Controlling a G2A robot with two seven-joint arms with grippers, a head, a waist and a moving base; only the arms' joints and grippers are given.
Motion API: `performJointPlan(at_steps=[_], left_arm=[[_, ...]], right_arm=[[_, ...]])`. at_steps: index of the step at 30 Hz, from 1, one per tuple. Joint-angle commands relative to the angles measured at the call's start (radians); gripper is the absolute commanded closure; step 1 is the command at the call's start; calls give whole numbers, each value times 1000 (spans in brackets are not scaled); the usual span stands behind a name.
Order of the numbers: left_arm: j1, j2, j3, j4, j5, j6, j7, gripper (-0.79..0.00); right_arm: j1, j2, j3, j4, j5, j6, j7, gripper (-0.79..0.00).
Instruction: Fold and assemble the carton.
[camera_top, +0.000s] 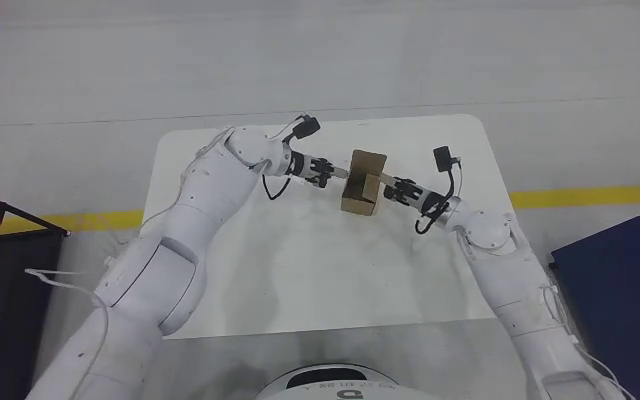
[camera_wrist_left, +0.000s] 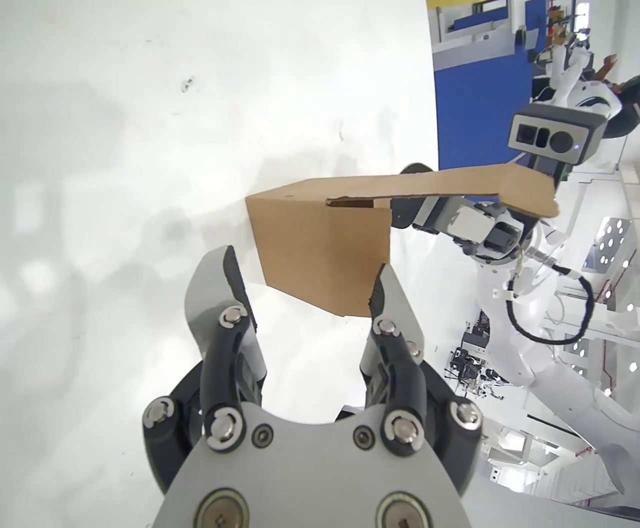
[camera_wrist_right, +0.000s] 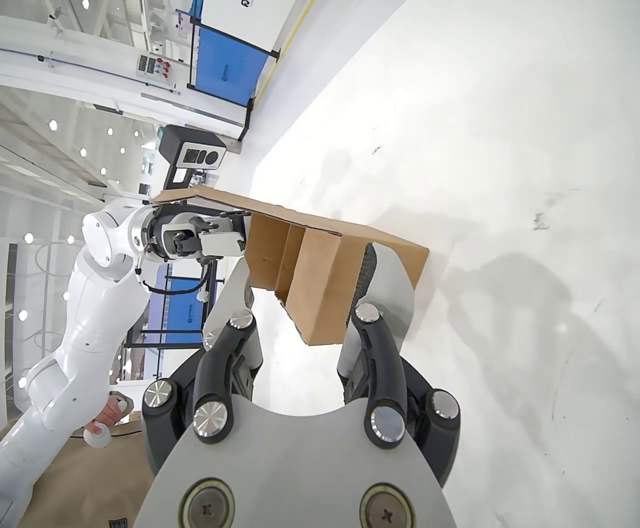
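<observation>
A brown cardboard carton stands partly erected on the white table, toward its far middle, with one long flap standing up at its far side. My left gripper is at one side of it, open, its fingers straddling a flat side panel of the carton. My right gripper is at the opposite side, open, with a folded end of the carton between its spread fingers. One pad lies close against the cardboard; I cannot tell if it touches.
The table's far edge runs just behind the carton. Bare tabletop lies between the carton and the near edge. A dark blue unit stands off the table's right side and a black frame off its left.
</observation>
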Motion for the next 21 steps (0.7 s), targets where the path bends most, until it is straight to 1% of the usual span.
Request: performJointPlan(at_steps=[1,2,3,4,5,9,14,15,18,19,21], left_arm=[[-14,-16,13,22,-4,-1,-22,-474],[-21,-23,20,35,-1,2,-24,-425],[-27,-30,26,47,1,4,-26,-391],[-34,-36,33,58,8,7,-26,-376],[-39,-43,40,69,15,9,-26,-336],[-49,-68,57,98,18,8,-37,-320],[-69,-89,66,135,20,0,-43,-209],[-75,-92,67,142,23,0,-45,-151],[-94,-99,79,156,52,12,-54,-139],[-99,-102,82,158,60,15,-56,-108],[-109,-105,86,162,72,20,-56,-83]], right_arm=[[2,-1,-8,6,11,-6,14,-440],[4,-1,-10,10,16,-9,20,-443],[7,-1,-13,13,19,-11,26,-437],[9,-1,-16,16,23,-15,32,-431],[11,-2,-18,20,30,-19,37,-431],[18,-2,-24,34,50,-30,57,-416],[26,-2,-29,49,64,-40,70,-416],[27,-2,-30,51,66,-42,71,-419],[29,-1,-29,54,78,-51,79,-434],[30,0,-28,56,83,-57,83,-437],[32,0,-27,59,88,-64,86,-425]])
